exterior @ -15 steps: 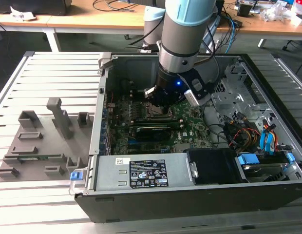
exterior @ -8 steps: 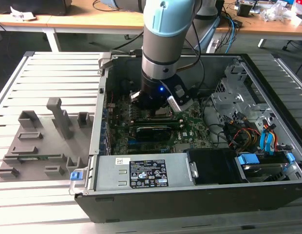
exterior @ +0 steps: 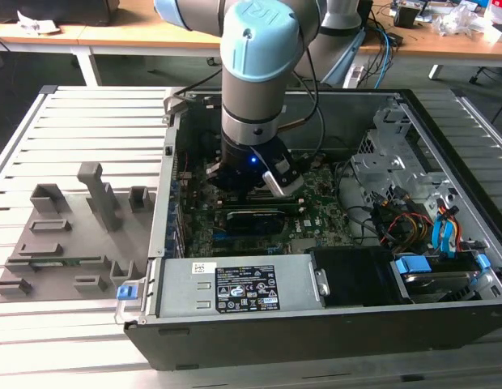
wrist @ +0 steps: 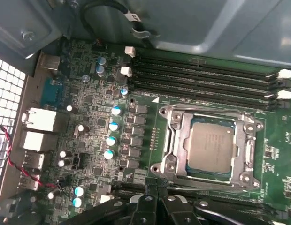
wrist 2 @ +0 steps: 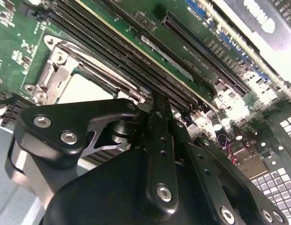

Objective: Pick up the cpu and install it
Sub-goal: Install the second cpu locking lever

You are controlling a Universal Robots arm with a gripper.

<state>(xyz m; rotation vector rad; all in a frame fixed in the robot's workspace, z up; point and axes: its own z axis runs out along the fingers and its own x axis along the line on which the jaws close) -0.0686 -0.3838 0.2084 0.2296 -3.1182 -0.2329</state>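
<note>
The cpu (wrist: 211, 146), a small square chip with a silver-grey top, lies flat in the metal-framed socket (wrist: 176, 140) on the green motherboard. In the second wrist view it is a pale patch (wrist 2: 82, 89) inside the same frame. My gripper (wrist: 157, 187) hangs just beside the socket's edge, above the memory slots, with its black fingers (wrist 2: 159, 122) pressed together and nothing between them. In the exterior view the gripper (exterior: 253, 180) reaches down into the open computer case (exterior: 316, 324), over the middle of the board.
A grey slotted tray (exterior: 65, 243) lies on the slatted table at the exterior view's left, outside the case. Inside the case are memory slots (wrist: 206, 77), capacitors, a power supply box (exterior: 235, 288), drive bays and bundled cables (exterior: 397, 223) at the exterior view's right.
</note>
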